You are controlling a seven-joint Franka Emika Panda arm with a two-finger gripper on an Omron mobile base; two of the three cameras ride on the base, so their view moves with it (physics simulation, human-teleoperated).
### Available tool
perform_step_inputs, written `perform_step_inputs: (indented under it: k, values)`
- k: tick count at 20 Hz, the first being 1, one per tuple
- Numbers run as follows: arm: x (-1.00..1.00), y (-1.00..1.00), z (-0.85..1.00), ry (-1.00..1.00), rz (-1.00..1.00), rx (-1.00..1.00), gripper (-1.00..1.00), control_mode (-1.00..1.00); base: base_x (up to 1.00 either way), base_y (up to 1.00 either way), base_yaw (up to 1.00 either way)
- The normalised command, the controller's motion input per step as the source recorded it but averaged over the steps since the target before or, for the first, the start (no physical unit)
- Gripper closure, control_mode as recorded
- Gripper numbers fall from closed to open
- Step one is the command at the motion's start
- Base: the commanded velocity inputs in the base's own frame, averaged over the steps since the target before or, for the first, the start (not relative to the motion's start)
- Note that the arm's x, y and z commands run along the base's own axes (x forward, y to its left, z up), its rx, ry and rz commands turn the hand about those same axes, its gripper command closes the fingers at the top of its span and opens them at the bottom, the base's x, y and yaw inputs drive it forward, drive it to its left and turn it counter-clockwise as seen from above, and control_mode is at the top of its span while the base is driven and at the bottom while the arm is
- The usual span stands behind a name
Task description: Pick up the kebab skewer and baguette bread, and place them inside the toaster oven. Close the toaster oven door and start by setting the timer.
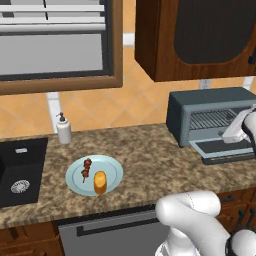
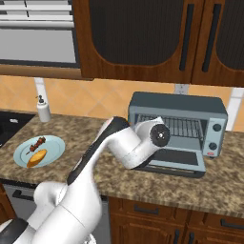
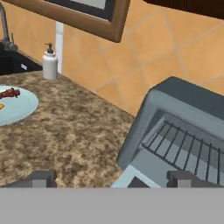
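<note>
Kebab skewer (image 1: 86, 169) and baguette bread (image 1: 100, 182) lie side by side on a pale blue plate (image 1: 113, 167) at lower left of the left base view, on the granite worktop (image 1: 150, 160), well apart from the toaster oven (image 1: 180, 112) at the right edge. The toaster oven door (image 1: 220, 148) hangs dropped open, wire rack showing inside. The gripper (image 3: 111, 180) hovers near the oven's front; in the hand view its fingers (image 3: 41, 179) stand wide apart at the bottom edge, holding nothing. From there the plate sits at the far left of the frame, so the food lies off to the hand's left, across bare worktop. The skewer's long axis runs roughly up and down in the left base view, tilted slightly; the bread stands parallel, just beside it to the right. I judge the next reach must stay at the oven, down toward its open door.
</note>
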Motion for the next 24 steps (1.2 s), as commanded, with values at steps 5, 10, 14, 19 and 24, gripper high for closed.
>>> perform_step_inputs:
  k: [5, 10, 14, 19, 24]
  values:
    - [0.53, -0.38, -0.24, -0.20, 0.18, -0.02, -1.00, -1.00, 0.00, 0.00, 0.00]
    - [0.54, -0.33, -0.23, -0.02, 0.08, -0.03, -1.00, -1.00, 0.00, 0.00, 0.00]
    - [0.45, -0.48, -0.34, 0.00, 0.00, -0.03, -1.00, -1.00, 0.00, 0.00, 0.00]
    - [0.48, -0.11, -0.50, 0.00, -0.07, -0.08, -1.00, -1.00, 0.00, 0.00, 0.00]
    - [0.53, -0.01, -0.40, 0.00, -0.20, -0.10, -1.00, -1.00, 0.00, 0.00, 0.00]
